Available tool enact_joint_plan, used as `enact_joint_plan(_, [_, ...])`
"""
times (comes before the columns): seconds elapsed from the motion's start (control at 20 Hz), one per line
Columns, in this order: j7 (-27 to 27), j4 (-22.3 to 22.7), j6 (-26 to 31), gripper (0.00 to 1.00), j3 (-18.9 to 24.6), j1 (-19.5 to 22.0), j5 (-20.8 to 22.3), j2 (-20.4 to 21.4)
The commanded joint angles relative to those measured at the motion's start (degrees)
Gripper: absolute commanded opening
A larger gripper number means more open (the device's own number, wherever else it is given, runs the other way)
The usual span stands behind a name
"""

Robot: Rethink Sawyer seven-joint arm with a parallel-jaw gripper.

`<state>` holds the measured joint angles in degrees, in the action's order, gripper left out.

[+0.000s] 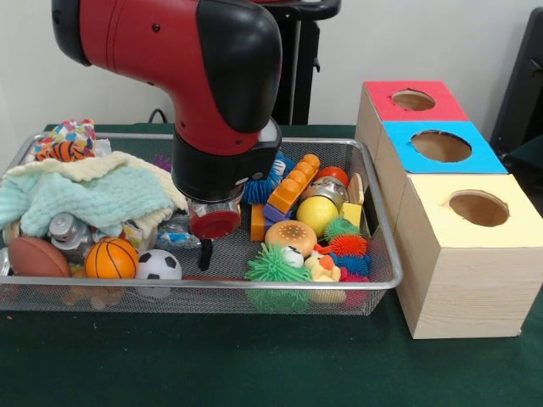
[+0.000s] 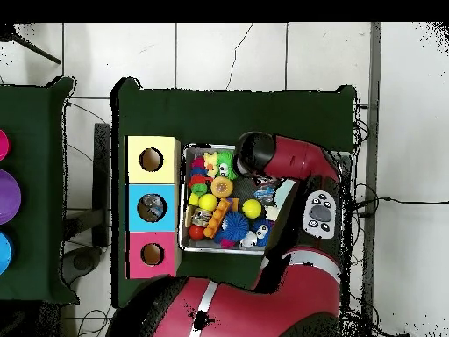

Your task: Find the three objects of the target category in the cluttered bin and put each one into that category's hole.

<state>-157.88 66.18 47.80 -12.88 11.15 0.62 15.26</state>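
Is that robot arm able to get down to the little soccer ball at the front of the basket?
Probably yes. The gripper hangs just behind the soccer ball, which lies uncovered beside the basketball near the wire basket's front wall. The basketball and wall crowd it slightly.

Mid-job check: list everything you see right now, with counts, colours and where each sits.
Wire mesh bin: one, silver, on the green table.
Wooden boxes with round holes: three, right of the bin; red top, blue top, yellow top.
Toy sports balls: brown football, orange basketball, black-and-white soccer ball, bin's front left.
Cloths: mint and cream, left part of the bin.
Yellow balls: two, one right part, one near the middle.
Toy burger: one, right part.
Green spiky balls: two, big one front, small one right.
Orange block piece: one, rear right.
Red-and-black arm: over the bin's middle; pincer low, state unclear.
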Motion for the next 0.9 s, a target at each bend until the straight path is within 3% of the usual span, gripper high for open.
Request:
enact_joint_plan(0.05, [-4.2, 5.2, 3.0, 1.00, 2.3, -0.4, -1.0, -1.4])
enact_joint_plan(0.9, [-3.3, 6.7, -0.2, 1.00, 3.9, 1.5, -1.6, -3.9])
